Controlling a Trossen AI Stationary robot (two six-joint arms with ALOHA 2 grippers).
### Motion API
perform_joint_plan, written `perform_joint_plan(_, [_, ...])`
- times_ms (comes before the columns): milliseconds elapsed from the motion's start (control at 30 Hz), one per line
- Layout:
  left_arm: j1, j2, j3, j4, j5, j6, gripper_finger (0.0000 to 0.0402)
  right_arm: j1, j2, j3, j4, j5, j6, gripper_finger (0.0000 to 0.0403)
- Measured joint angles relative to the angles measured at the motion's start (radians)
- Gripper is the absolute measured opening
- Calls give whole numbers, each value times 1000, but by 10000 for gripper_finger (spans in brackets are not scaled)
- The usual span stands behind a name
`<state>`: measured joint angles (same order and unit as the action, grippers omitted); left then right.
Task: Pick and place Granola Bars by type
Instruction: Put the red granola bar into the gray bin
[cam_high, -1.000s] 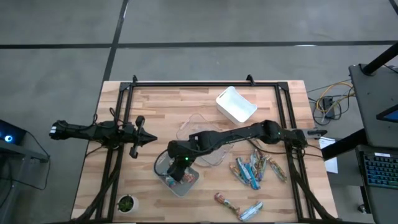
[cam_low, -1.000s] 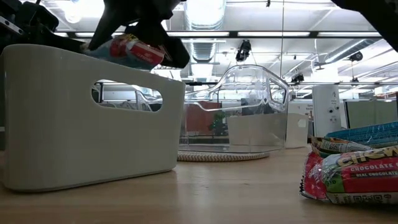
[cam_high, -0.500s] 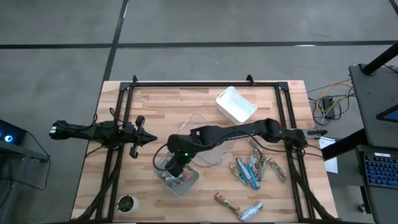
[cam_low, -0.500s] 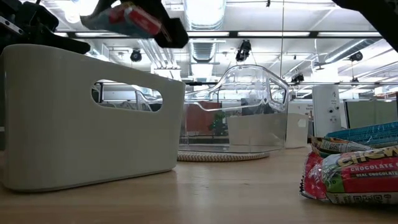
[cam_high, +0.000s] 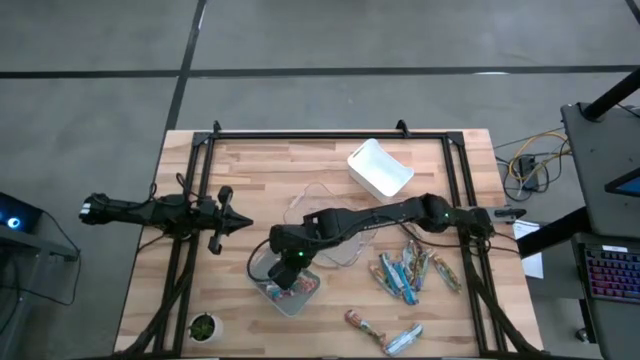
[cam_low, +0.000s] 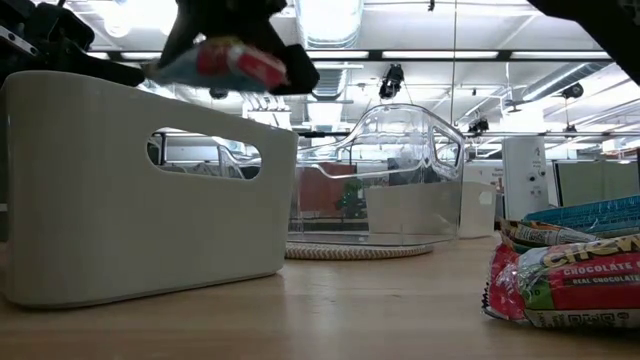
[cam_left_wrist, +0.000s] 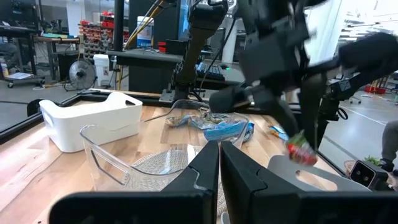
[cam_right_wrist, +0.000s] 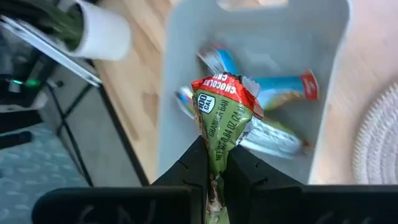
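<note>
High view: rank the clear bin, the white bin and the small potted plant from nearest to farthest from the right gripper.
From the right gripper, above the front bin:
1. Clear bin, just behind it.
2. Small potted plant, front-left corner.
3. White bin, far back.

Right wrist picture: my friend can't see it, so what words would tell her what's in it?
The right gripper is shut on a granola bar with a green and red wrapper, held above a grey bin. More wrapped bars lie inside the bin.
</note>
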<state>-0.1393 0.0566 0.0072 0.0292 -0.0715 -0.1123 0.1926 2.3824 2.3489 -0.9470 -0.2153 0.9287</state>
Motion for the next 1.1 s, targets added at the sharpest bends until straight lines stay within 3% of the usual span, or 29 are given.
perform_joint_plan(300, [0, 0, 0, 0, 0, 0, 0, 6, 16, 0, 9, -21, 14, 22])
perform_joint_plan(733, [0, 0, 0, 0, 0, 0, 0, 2, 16, 0, 13, 60, -12, 25])
perform_joint_plan(867, [0, 0, 0, 0, 0, 0, 0, 1, 16, -2, 13, 66, -20, 56])
perform_joint_plan(1100, [0, 0, 0, 0, 0, 0, 0, 1, 16, -3, 13, 77, -5, 150])
